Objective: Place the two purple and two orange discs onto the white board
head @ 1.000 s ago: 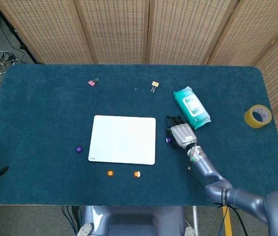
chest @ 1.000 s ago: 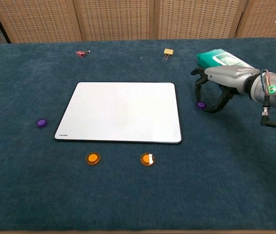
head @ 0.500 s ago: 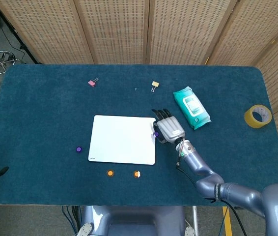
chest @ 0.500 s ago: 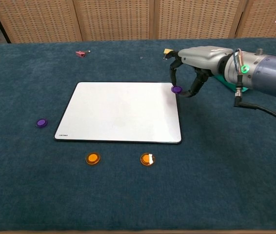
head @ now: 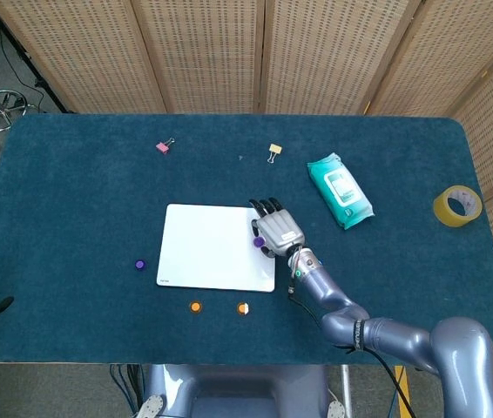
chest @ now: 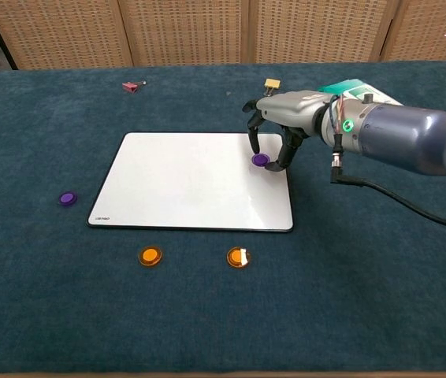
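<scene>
My right hand (head: 274, 231) (chest: 282, 118) hangs over the right part of the white board (head: 212, 252) (chest: 183, 185) and pinches a purple disc (head: 259, 242) (chest: 261, 160) between thumb and finger, low over the board's surface. Whether the disc touches the board I cannot tell. A second purple disc (head: 140, 264) (chest: 67, 198) lies on the cloth left of the board. Two orange discs (head: 195, 306) (head: 243, 308) lie in front of the board's near edge, also seen as orange discs (chest: 150, 256) (chest: 239, 257) in the chest view. My left hand is at the far left edge of the head view.
A green wipes pack (head: 340, 190) (chest: 361, 92) lies right of the board. A yellow tape roll (head: 456, 205) sits near the table's right edge. A pink clip (head: 164, 147) (chest: 131, 86) and a yellow clip (head: 274, 151) (chest: 272, 83) lie at the back.
My right hand has lifted the purple disc from the cloth right of the board and carried it left, over the board's right part. The other discs have not moved.
</scene>
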`<action>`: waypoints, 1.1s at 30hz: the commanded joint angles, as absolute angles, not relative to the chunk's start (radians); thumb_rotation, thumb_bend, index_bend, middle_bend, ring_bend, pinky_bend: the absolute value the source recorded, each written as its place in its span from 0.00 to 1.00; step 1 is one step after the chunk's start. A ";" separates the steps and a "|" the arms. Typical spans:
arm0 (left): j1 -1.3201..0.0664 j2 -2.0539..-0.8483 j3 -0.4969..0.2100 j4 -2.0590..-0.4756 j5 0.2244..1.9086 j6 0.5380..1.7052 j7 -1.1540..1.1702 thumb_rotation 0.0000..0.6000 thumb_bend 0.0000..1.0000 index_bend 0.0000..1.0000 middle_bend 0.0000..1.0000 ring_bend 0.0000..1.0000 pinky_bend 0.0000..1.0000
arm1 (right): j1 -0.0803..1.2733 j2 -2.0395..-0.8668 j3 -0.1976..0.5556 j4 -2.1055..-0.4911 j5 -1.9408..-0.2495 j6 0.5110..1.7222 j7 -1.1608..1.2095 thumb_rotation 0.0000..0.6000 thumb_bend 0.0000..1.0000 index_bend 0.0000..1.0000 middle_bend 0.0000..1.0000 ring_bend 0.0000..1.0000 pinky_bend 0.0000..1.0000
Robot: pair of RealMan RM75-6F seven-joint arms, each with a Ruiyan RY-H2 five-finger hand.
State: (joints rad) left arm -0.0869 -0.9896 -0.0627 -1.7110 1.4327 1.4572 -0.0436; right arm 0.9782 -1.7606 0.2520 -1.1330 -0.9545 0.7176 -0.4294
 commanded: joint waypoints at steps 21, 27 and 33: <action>-0.085 -0.986 -0.064 -1.710 1.433 1.459 -0.049 1.00 0.02 0.00 0.00 0.00 0.00 | 0.993 -1.769 0.230 -1.128 -0.958 0.708 -0.387 1.00 0.41 0.32 0.00 0.00 0.00; -0.084 -0.983 -0.065 -1.709 1.433 1.462 -0.060 1.00 0.02 0.00 0.00 0.00 0.00 | 0.984 -1.749 0.226 -1.167 -0.971 0.732 -0.382 1.00 0.41 0.31 0.00 0.00 0.00; -0.091 -0.983 -0.064 -1.702 1.432 1.443 -0.072 1.00 0.02 0.00 0.00 0.00 0.00 | 0.918 -1.628 0.205 -1.354 -1.074 0.866 -0.372 1.00 0.41 0.31 0.00 0.00 0.00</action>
